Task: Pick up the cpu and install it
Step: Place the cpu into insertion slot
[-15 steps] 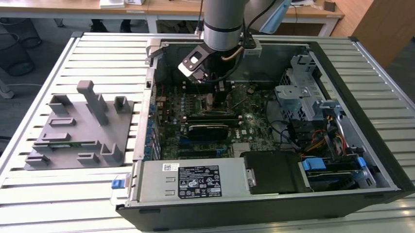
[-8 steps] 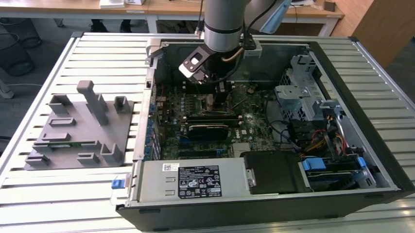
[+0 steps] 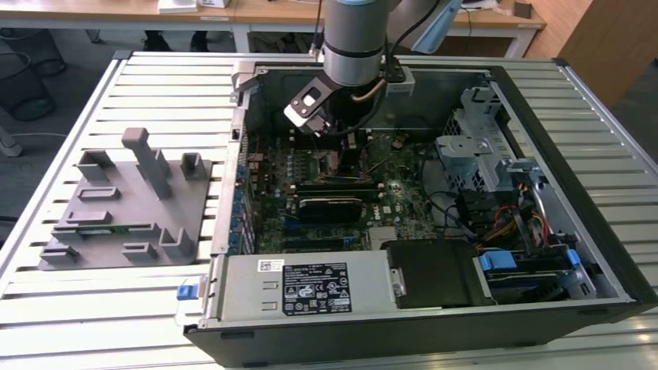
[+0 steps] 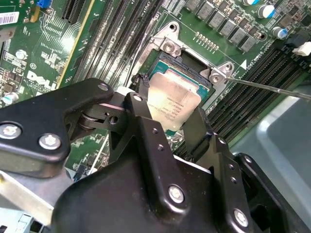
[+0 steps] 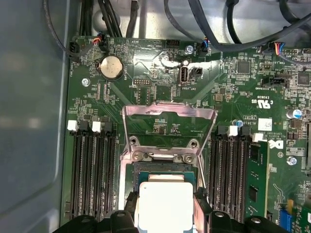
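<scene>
The cpu is clamped in the jaws above the open socket. Level, squared seating is called for

In the second wrist view your gripper covers the near corner of the cpu and the near side of the socket. The fingers clamped on the cpu cover two of its edges. You cannot tell whether the cpu touches the socket, and its print is too small to read. In the first wrist view the picture's edge cuts off the cpu on the side away from the socket's frame, and the fingers too. In the exterior view the arm, cut off above, stands in front of the socket.
</scene>
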Robot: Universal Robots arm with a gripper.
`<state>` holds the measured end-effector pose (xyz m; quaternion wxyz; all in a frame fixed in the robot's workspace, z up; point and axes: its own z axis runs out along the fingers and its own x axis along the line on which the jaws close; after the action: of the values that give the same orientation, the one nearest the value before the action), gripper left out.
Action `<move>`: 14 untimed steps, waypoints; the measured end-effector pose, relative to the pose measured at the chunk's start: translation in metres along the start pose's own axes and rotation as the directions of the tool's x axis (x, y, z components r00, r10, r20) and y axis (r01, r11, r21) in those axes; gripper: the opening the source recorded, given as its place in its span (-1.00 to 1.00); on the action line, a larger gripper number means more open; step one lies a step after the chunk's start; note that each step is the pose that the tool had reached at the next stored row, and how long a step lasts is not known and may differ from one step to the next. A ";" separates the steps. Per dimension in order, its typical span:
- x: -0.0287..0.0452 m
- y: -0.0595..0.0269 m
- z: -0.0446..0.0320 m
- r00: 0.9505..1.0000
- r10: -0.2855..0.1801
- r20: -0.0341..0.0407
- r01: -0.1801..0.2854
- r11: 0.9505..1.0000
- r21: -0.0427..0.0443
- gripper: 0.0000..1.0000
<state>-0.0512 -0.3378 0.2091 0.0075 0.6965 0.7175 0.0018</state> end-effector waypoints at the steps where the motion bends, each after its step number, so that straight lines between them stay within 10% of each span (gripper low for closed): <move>1: 0.0000 0.0000 0.0008 1.000 0.000 0.000 0.000 1.000 0.000 0.06; 14: 0.0003 0.0004 0.0107 1.000 0.006 0.000 -0.006 1.000 0.000 0.06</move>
<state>-0.0507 -0.3376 0.1984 0.0075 0.6986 0.7155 0.0018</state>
